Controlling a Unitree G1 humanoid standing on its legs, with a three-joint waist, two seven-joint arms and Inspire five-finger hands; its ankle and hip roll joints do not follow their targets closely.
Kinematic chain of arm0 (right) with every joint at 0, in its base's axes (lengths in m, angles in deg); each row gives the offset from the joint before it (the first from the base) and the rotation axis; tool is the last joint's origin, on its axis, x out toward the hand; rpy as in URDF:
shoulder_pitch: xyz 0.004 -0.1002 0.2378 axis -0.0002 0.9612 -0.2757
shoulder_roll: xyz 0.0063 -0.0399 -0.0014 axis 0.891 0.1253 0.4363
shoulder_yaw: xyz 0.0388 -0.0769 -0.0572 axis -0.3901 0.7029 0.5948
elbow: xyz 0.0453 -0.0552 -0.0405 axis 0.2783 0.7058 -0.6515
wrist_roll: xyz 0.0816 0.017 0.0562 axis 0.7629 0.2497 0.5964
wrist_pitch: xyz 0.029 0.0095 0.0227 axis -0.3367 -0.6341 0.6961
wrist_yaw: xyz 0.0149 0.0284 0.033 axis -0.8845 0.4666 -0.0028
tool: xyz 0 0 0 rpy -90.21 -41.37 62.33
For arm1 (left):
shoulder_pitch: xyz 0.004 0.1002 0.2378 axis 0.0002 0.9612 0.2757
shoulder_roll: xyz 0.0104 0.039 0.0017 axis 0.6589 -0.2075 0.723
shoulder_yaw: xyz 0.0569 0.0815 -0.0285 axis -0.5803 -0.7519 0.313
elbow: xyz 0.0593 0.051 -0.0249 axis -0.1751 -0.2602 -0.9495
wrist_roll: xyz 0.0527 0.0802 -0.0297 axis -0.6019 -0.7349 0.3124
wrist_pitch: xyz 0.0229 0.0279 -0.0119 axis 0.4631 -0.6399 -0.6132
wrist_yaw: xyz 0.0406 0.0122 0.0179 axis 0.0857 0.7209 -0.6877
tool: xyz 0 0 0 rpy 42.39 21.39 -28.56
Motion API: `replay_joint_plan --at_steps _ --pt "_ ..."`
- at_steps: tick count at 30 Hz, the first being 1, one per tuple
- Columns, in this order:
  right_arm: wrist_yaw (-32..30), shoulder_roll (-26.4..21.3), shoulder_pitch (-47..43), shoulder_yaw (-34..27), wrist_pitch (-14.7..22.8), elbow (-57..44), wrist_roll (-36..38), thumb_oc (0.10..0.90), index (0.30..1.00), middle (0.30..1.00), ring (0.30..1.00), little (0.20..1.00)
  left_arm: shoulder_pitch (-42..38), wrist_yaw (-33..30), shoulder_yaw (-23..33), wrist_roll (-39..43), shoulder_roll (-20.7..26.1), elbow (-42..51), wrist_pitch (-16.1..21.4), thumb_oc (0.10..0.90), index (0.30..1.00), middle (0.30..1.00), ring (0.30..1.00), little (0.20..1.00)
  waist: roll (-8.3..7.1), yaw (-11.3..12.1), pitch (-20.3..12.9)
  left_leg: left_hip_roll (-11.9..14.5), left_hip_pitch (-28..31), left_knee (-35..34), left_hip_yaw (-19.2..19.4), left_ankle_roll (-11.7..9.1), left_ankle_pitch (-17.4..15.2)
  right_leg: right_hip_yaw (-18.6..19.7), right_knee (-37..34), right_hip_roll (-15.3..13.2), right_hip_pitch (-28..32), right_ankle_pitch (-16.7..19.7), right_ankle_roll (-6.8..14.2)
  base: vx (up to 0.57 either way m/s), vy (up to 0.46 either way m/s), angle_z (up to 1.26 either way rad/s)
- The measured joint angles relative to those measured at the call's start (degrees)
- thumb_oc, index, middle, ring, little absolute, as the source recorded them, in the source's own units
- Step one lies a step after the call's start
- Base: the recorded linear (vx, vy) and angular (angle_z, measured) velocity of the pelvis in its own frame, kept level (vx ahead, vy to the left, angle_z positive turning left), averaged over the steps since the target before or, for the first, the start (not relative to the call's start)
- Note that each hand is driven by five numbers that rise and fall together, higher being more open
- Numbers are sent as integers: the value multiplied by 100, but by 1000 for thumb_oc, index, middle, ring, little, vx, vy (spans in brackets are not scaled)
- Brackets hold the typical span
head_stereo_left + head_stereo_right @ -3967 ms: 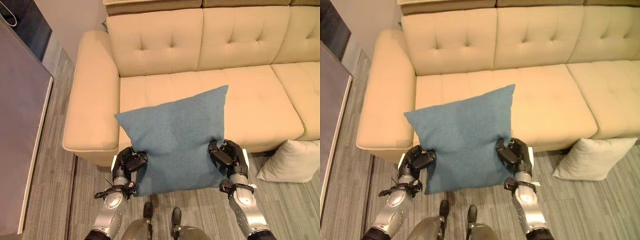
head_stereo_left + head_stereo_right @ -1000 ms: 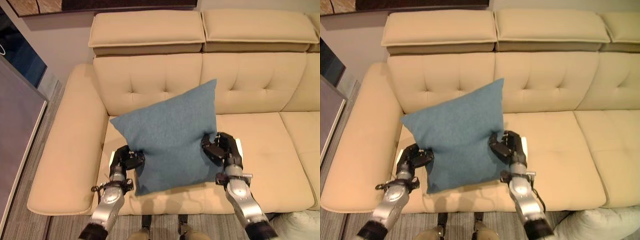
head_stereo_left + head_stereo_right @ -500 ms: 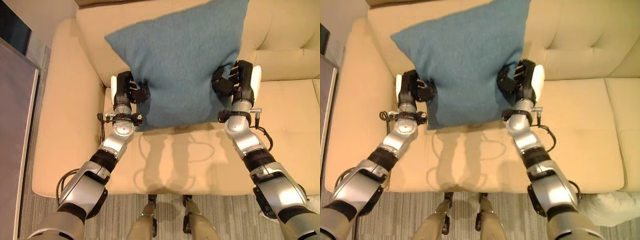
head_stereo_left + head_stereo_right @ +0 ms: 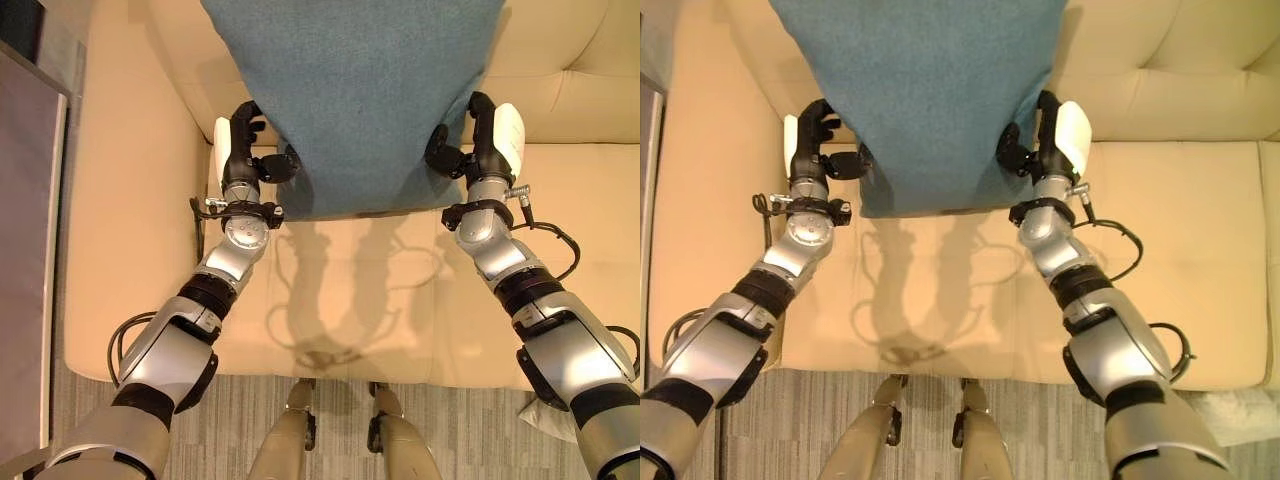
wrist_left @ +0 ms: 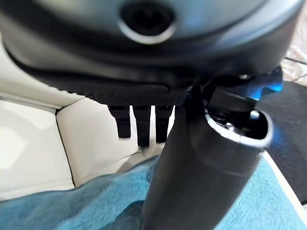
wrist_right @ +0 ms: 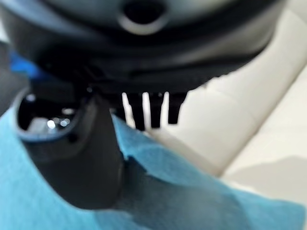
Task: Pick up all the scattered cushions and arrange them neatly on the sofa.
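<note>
A blue cushion (image 4: 360, 100) stands against the beige sofa's backrest (image 4: 560, 70), its lower edge over the back of the seat (image 4: 350, 290). My left hand (image 4: 240, 140) is at its lower left edge and my right hand (image 4: 490, 135) at its lower right edge. Both hands have their fingers half curled beside the cushion, and each thumb lies on its front. In the left wrist view the thumb (image 5: 192, 182) crosses the blue cloth (image 5: 72, 211). The right wrist view has the thumb (image 6: 81, 158) on the cloth (image 6: 192, 206) too.
The sofa's wide armrest (image 4: 120, 200) runs along the left. A grey cabinet side (image 4: 25, 250) stands beyond it. A corner of a white cushion (image 4: 1240, 402) lies on the wooden floor at the lower right, by the sofa's front.
The blue cushion has gone further back against the backrest. Both hands' fingers have half straightened from their curled hold on its sides. The view has also shifted forward.
</note>
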Motion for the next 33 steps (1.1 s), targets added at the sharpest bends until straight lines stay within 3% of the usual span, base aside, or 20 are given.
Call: replay_joint_plan --at_steps 2,3,5,11,16,17,22,26,30,31,33 --pt "133 -92 36 -27 1 7 26 800 900 900 900 900 134 109 -36 -206 126 -9 0 800 900 900 900 900 58 21 122 20 199 3 -81 6 5 5 647 -23 -199 -342 349 0 -7 2" --pt "185 -99 95 -86 0 1 28 800 900 900 900 900 196 120 -34 -207 162 3 -1 800 900 900 900 900 55 -32 120 -46 266 2 -146 0 0 25 456 -62 -49 -392 514 -3 -14 38" --pt "197 -174 153 -249 4 -14 27 800 900 900 900 900 241 183 -13 -225 222 77 40 800 900 900 900 900 42 -42 117 -180 293 1 -128 -1 -2 38 -42 -125 270 -138 342 -24 -19 35" --pt "450 -320 798 -701 50 -356 28 800 900 900 900 900 904 334 552 -319 619 111 107 800 900 900 900 900 37 21 120 -48 301 -1 -121 -4 -4 9 -37 -12 282 -119 317 -17 2 0" --pt "638 -569 1918 -1597 142 -874 31 800 900 900 900 900 2108 575 1184 -360 696 293 90 800 900 900 900 900 35 7 122 2 429 -2 -112 -38 -133 17 -38 71 399 -119 315 8 -4 -3" --pt "748 -578 2588 -2016 215 -1256 26 800 900 900 900 900 2845 737 1537 -388 652 667 124 800 900 900 900 900 17 2 129 29 587 -2 -104 3 -231 20 -39 101 548 -123 317 26 -6 -5" --pt "976 -576 3832 -2490 234 -1435 8 800 900 900 900 900 4253 1013 1760 -426 629 856 113 800 900 900 900 900 -60 8 104 38 946 -6 -68 1 -457 43 -42 101 894 -270 343 30 -13 -4" --pt "1195 -454 4774 -3045 252 -1886 -32 800 900 900 900 900 5318 1304 2456 -421 198 1209 108 800 900 900 900 900 -91 22 94 27 1100 -6 9 25 -472 121 -44 64 1013 -264 334 30 -17 -9" --pt "1310 -415 4984 -3126 225 -1840 -38 800 900 900 900 900 5626 1443 2455 -429 176 1178 31 800 900 900 900 900 -127 7 58 38 1204 -6 40 41 -482 143 -43 73 1109 -268 333 60 -37 -5" --pt "1426 -14 5342 -3561 319 -1942 -269 800 900 900 900 900 5850 1643 2883 -589 -215 1136 168 800 900 900 900 900 -148 48 63 61 1379 -2 51 17 -521 125 -36 80 1290 -258 305 -3 -39 1" --pt "1503 146 5715 -3456 282 -2008 -359 800 900 900 900 900 6041 1707 2867 -600 -370 1058 69 800 900 900 900 900 -178 34 26 41 1796 -3 61 39 -507 140 -44 77 1711 -338 359 6 -50 6"
